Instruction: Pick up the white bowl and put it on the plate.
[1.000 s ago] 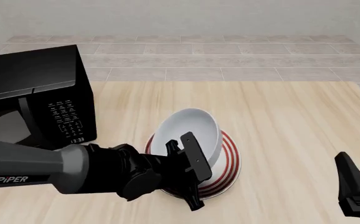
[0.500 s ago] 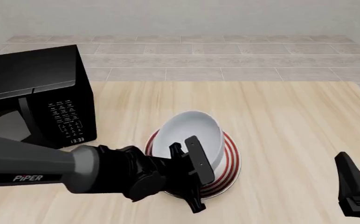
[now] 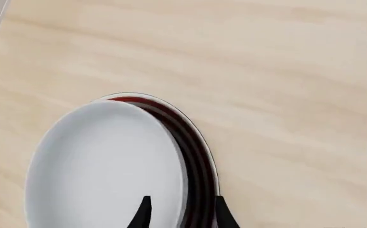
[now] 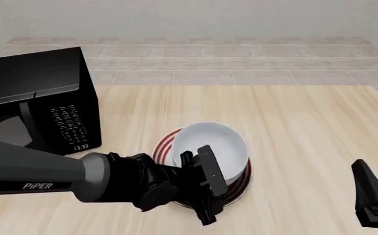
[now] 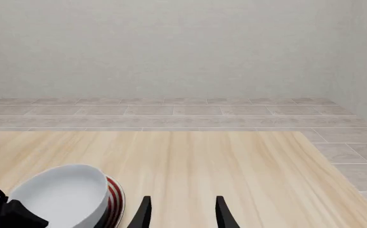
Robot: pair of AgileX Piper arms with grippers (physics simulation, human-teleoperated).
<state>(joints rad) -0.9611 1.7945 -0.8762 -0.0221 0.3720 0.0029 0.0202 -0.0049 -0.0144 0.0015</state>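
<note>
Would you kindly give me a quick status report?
Left gripper open astride white bowl rim. Bowl on plate. Right gripper open, idle. Nothing blocking.

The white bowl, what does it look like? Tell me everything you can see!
The white bowl is plain, shiny, deep and round, with no pattern, and nothing shows inside it. It sits on the plate with red rings, covering most of it, on the wooden table. The left gripper has its fingers on either side of the near rim, one inside, one outside. Whether they press it is unclear.
</note>
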